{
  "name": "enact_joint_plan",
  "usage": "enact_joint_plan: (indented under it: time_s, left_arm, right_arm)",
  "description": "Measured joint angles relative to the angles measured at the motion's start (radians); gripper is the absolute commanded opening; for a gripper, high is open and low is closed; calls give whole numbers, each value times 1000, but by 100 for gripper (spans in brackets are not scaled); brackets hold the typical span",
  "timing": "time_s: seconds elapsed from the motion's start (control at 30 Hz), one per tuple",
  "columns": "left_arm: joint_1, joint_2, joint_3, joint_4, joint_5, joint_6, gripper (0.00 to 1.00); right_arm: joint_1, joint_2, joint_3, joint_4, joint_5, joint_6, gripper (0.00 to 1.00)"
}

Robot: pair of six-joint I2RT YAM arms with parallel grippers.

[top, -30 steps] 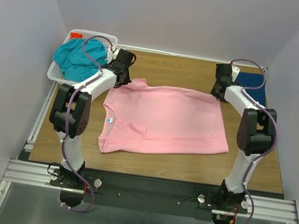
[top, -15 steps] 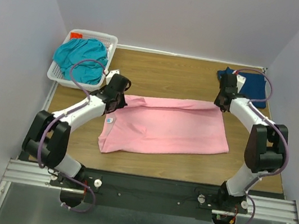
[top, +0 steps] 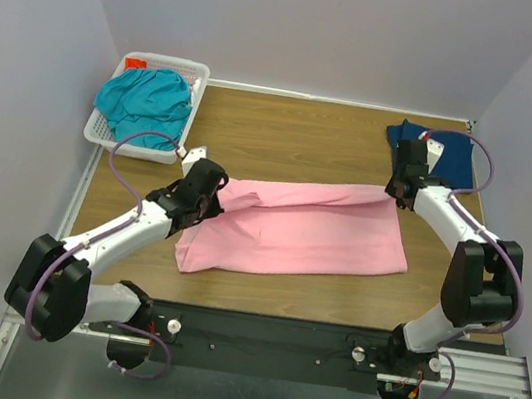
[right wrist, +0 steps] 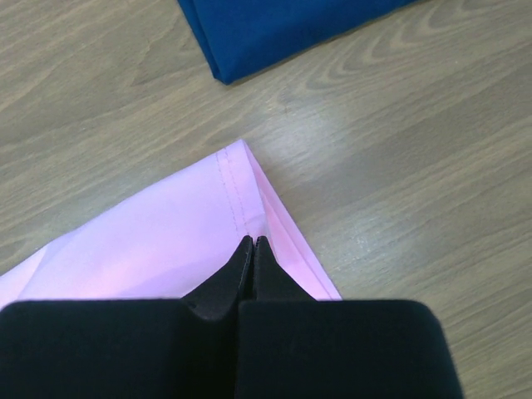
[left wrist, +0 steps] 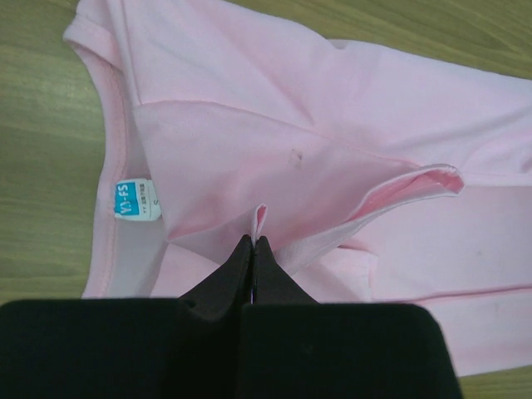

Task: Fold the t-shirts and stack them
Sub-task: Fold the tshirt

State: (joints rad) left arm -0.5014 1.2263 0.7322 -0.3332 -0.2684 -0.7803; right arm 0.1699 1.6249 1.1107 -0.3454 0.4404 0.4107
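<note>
Top view: a light pink cotton t-shirt [top: 311,237] lies across the middle of a wooden bench [top: 306,135], its far part doubled over toward the near side. The left end effector [top: 219,192] grips the shirt's collar end, and the right end effector [top: 397,196] grips its far hem corner. A teal cotton t-shirt [top: 144,104] sits bunched in a white plastic lattice basket [top: 171,61] at the far left. A dark navy-blue cotton t-shirt [top: 455,154] lies flat at the far right.

Left wrist view: the fingers are closed on a small pinch of pink cloth, near a blue size label [left wrist: 137,200] inside the collar.

Right wrist view: the fingers are closed on the stitched hem corner, with the navy shirt apart beyond it.
</note>
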Motion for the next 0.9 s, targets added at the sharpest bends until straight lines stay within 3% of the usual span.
enact_joint_plan:
  time_s: [0.53,0.73,0.77,0.83,0.9]
  left_arm:
    - [-42,-110,-129,-26,5,-60,0]
    - [-54,-126,-185,-19,38,-66,0]
    - [-58,-132,-199,-15,46,-67,13]
    - [-66,-141,-220,-13,59,-77,24]
    - [-79,-154,-238,-14,79,-87,39]
  right_arm:
    - [0,-34,-74,2,25,2,2]
    - [0,-42,-155,3,31,23,6]
    - [0,-42,-168,3,34,30,15]
    - [0,-45,-189,3,40,46,34]
    - [0,-55,-212,5,47,61,62]
